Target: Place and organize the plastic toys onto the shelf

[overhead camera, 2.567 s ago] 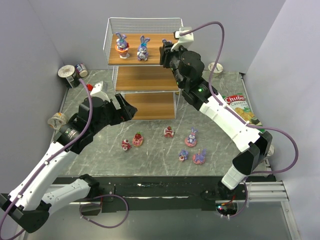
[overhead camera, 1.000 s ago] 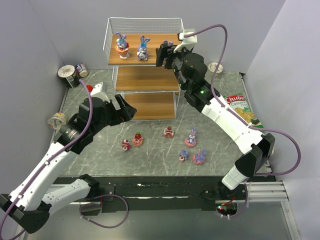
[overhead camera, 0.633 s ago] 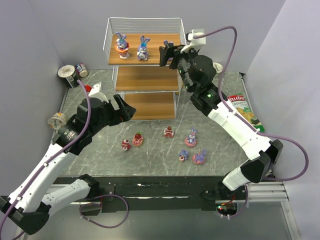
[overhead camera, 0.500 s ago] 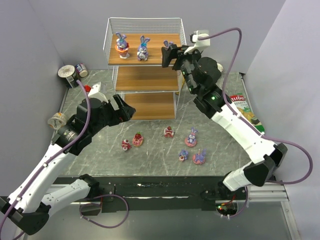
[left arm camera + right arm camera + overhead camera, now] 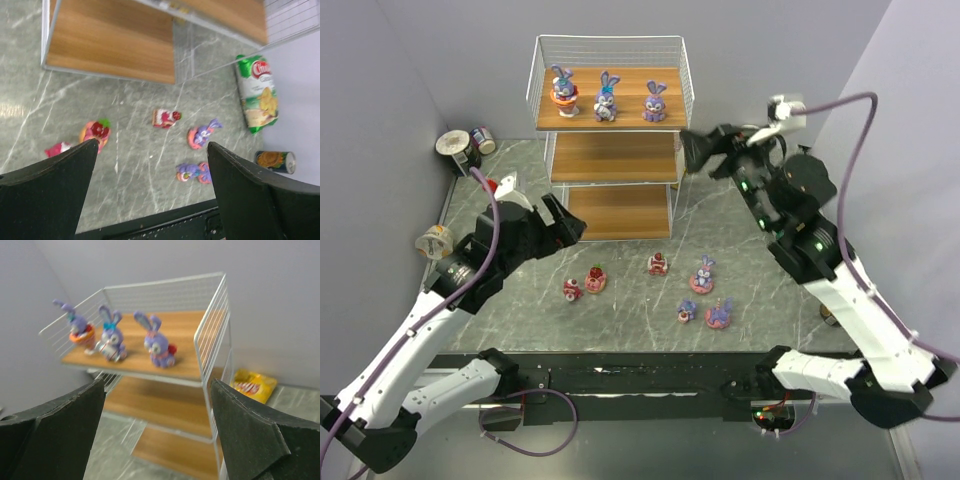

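Over the grey marbled table (image 5: 520,325), the left gripper (image 5: 563,222) is held wide open and empty, tilted down; six plastic toys (image 5: 658,264) lie just right of it, before the shelf (image 5: 610,145), so it is judged nearer. Three bunnies (image 5: 606,98) stand on top. The right gripper (image 5: 692,152), open and empty, is raised alongside.

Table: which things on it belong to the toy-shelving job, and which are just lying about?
Job: shelf; three bunnies on its top board; six toys on the table.
Lying about: chip bag; orange can; cans and cup at the left.
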`<state>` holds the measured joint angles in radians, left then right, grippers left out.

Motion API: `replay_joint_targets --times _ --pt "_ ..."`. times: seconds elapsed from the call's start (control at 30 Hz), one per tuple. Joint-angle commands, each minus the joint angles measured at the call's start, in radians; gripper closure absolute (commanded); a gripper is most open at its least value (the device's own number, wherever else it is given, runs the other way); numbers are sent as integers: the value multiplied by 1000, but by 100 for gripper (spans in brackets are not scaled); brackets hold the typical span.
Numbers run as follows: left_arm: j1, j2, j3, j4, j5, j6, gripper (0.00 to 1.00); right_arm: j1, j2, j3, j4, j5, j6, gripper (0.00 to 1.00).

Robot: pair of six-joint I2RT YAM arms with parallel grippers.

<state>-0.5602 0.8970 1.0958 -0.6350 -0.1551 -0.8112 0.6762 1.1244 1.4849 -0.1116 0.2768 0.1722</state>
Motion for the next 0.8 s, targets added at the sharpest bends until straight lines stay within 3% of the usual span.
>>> replay_joint_targets --times 0.0,0.1,0.17,0.27,0.5,0.77 --pt "3 -15 -63 -31 5 -48 4 0 -93 -113 -192 -105 144 8" --pt "3 -17 -122 17 40 -27 4 22 -145 -231 -256 -151 190 8" --pt "3 -13 -180 113 201 86 4 37 -167 -335 -276 -160 231 10" --pt "-4 29 -191 175 270 124 4 66 -189 -461 -273 -174 291 11" --pt "-10 242 -171 181 192 193 1 206 -104 -545 -261 -113 375 12" --pt "-9 485 -182 236 158 218 18 250 -90 -555 -267 -90 440 12"
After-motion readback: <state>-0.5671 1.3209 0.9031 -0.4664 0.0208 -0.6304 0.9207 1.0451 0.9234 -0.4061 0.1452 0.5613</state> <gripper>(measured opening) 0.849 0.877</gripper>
